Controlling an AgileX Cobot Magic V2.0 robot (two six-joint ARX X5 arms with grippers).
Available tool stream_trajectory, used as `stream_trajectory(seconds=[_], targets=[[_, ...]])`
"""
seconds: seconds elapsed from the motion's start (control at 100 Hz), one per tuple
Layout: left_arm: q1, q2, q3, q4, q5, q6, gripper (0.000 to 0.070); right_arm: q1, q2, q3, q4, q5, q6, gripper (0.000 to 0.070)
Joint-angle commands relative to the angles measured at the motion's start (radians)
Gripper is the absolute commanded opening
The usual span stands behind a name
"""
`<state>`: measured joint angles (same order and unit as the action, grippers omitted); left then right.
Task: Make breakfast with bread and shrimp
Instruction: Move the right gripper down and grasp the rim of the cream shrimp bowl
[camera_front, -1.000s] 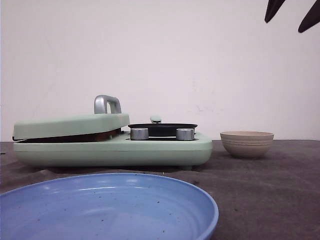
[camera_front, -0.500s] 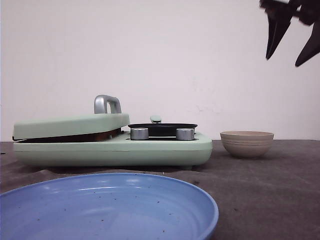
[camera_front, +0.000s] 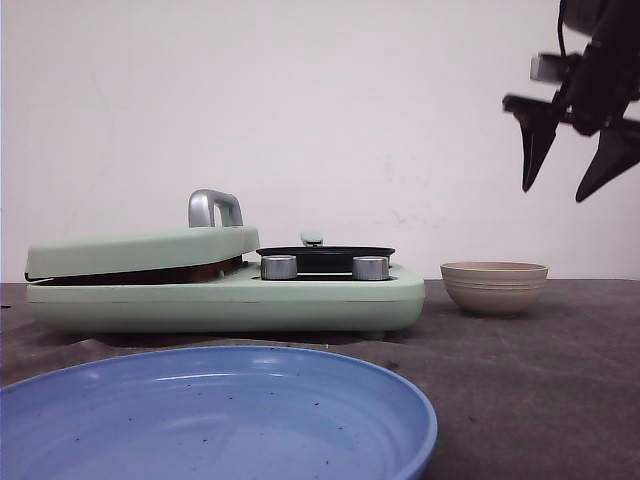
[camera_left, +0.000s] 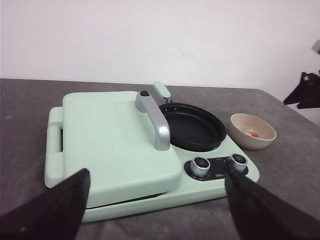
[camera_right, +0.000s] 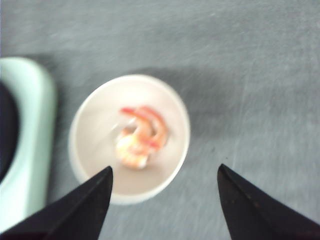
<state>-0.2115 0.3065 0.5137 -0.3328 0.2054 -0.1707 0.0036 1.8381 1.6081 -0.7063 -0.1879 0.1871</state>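
I see shrimp (camera_right: 139, 135), curled orange-pink and white pieces, heaped together below and between right gripper's (camera_right: 165, 200) spread fingers.

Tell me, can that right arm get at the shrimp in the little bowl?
Probably yes. The right gripper hangs open above the beige bowl, the shrimp lie uncovered inside, and nothing stands between them.

We see a mint-green breakfast maker (camera_front: 225, 290) on the grey table (camera_front: 540, 380), lid (camera_left: 112, 135) nearly closed (silver handle (camera_left: 156, 122) on top); a black pan (camera_left: 192, 127) beside it; a beige bowl (camera_front: 494, 287) to its right; a blue plate (camera_front: 215, 415) nearest the front camera.
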Motion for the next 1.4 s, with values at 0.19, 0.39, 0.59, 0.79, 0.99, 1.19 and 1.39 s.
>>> stream_trajectory(seconds=[0.19, 0.39, 0.59, 0.79, 0.99, 1.19, 1.39], targets=[[-0.001, 0.000, 0.002, 0.007, -0.005, 0.013, 0.0468, -0.015, 0.174, 0.096, 0.017, -0.032, -0.003, 0.0403], [-0.001, 0.000, 0.002, -0.005, -0.005, 0.013, 0.0468, -0.014, 0.256, 0.100, 0.026, -0.052, -0.003, 0.0403], [-0.001, 0.000, 0.002, -0.020, -0.007, 0.013, 0.0468, -0.014, 0.293, 0.100, 0.039, -0.061, -0.004, 0.0390], [-0.001, 0.000, 0.002, -0.019, -0.021, 0.013, 0.0469, -0.015, 0.308, 0.100, 0.047, -0.077, -0.004, 0.0317], [-0.001, 0.000, 0.002, -0.019, -0.031, 0.021, 0.0468, -0.013, 0.329, 0.100, 0.046, -0.118, -0.003, 0.0223], [-0.001, 0.000, 0.002, -0.019, -0.031, 0.021, 0.0469, -0.011, 0.335, 0.100, 0.050, -0.107, -0.004, 0.0000], [-0.001, 0.000, 0.002, -0.019, -0.030, 0.021, 0.0468, -0.012, 0.335, 0.100, 0.050, -0.107, -0.008, 0.0000]])
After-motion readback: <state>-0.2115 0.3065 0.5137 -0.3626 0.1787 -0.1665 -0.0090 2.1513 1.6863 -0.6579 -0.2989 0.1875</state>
